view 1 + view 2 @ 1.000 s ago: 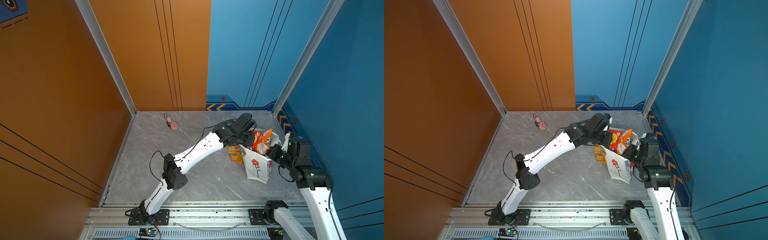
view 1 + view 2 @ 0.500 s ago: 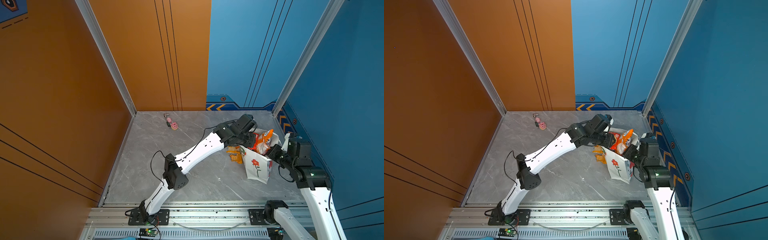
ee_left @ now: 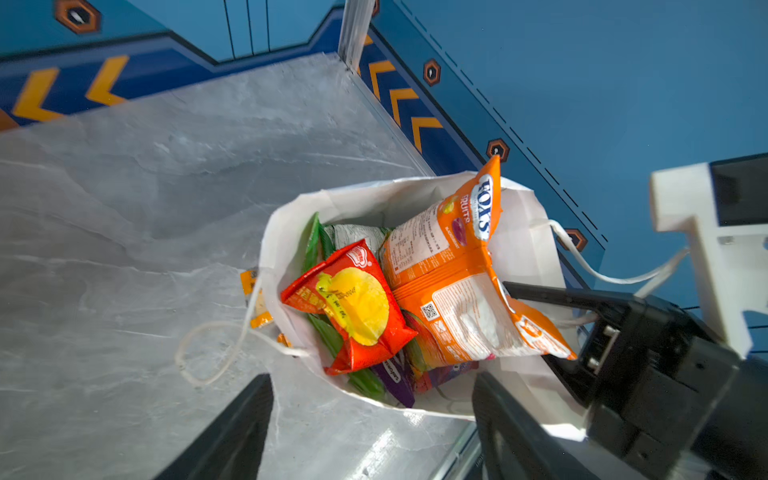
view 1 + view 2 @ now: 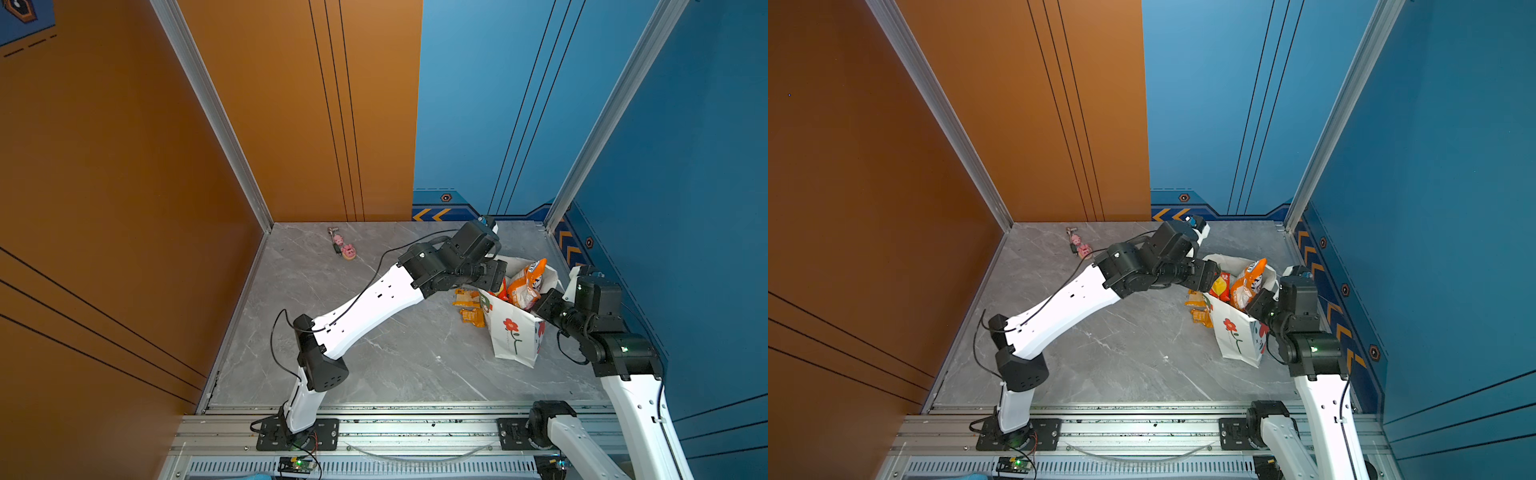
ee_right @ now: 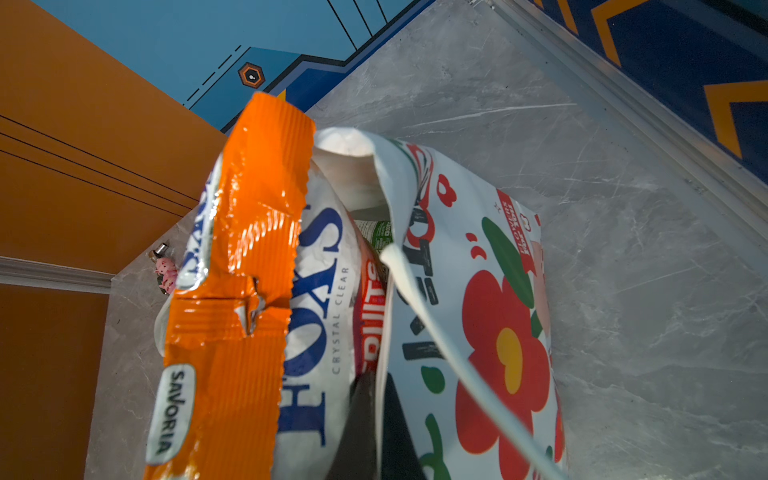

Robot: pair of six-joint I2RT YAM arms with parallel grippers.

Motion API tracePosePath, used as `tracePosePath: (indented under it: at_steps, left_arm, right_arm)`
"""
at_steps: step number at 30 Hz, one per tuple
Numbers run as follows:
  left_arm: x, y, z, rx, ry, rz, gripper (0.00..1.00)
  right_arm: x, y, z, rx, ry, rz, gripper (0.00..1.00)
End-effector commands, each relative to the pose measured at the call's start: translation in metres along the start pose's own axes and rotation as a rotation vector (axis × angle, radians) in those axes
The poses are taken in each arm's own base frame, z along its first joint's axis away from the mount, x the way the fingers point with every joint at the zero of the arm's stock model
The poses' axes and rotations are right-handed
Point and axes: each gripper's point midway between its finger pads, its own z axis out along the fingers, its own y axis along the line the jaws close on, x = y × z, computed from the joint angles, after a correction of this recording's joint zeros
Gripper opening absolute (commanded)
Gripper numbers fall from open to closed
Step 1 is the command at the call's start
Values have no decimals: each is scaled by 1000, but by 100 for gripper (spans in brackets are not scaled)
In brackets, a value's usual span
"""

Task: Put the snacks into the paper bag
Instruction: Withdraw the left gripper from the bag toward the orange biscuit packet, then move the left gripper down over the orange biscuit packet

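Orange sachets point(image 4: 468, 298) outside, beside paper bag point(image 4: 513, 336); rest seemingly inside. My left end effector point(image 3: 372, 378) wide, empty; right end effector point(image 5: 378, 399) pinching bag rim.

Glossy foil snacks point(image 3: 453, 299), matt paper bag point(image 3: 286, 232), smooth marbled tabletop point(image 3: 124, 187)

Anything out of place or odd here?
Yes: the orange Fox's bag sticks up past the rim of the paper bag, and small orange sachets lie on the table beside it, not inside.
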Motion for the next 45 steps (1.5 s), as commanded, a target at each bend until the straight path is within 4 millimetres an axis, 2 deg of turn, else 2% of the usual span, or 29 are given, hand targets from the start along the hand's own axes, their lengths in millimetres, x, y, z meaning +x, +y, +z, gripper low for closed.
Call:
tracePosePath:
  at_steps: [1, 7, 12, 17, 22, 25, 28, 32, 45]
  left_arm:
    - [-10, 3, -27, -65, -101, 87, 78]
    - [-13, 19, -58, -88, -210, 90, 78]
    - [-4, 52, -77, -176, -263, 72, 81]
    - [24, 96, -89, -239, -273, 1, 81]
    - [65, 144, -91, -305, -223, -73, 81]
    - [92, 170, -83, -332, -171, -128, 81]
    - [111, 183, -68, -301, -126, -188, 81]
    - [126, 183, -41, -212, -83, -270, 81]
    - [155, 185, 53, -213, 108, -390, 82]
  right_arm:
    - [-39, 21, -23, -62, -158, -39, 0]
    - [-41, 18, -26, -48, -172, -44, 0]
    - [-40, 13, -25, -25, -169, -49, 0]
    - [-39, 12, -26, -22, -167, -50, 0]
    - [-43, 12, -27, -17, -173, -46, 0]
    - [-44, 11, -29, -8, -176, -45, 0]
    - [-43, 8, -28, 3, -175, -36, 0]
    - [-42, 8, -26, 8, -164, -30, 0]
    - [-38, 3, -28, 12, -170, -24, 0]
